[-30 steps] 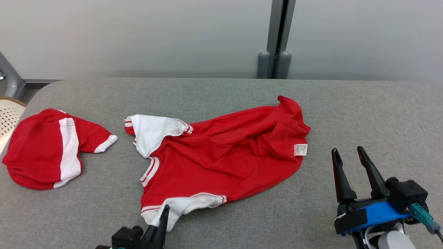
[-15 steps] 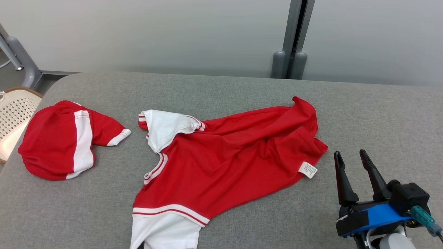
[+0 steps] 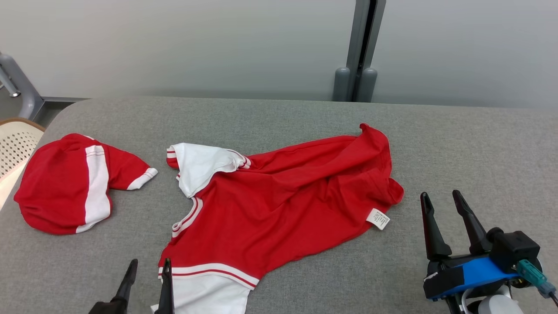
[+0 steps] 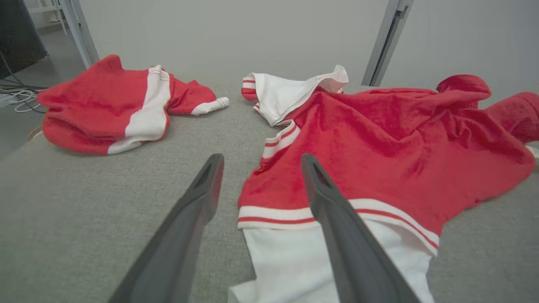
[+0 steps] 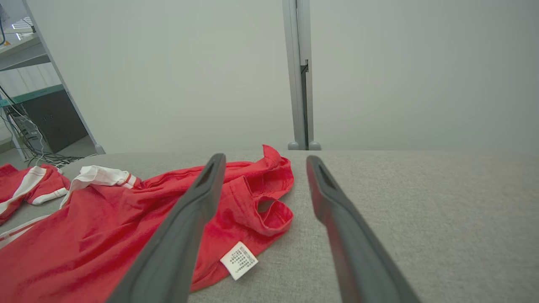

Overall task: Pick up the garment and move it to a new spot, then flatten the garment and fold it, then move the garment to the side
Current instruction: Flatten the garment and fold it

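The shirt [image 3: 279,205] lies crumpled and unfolded, its white sleeve [image 3: 209,296] at the open, empty left gripper [image 3: 148,279]. The right gripper [image 3: 441,205] is open and empty alongside. Flattening, folding and the side move are outstanding.

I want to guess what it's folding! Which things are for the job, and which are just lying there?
For the job: the spread-out red shirt, left hand, right hand.
Just lying there, probably: the bunched red garment, the white basket.

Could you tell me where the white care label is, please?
Head view: the care label lies at the right edge of the red garment, left of the right claw.
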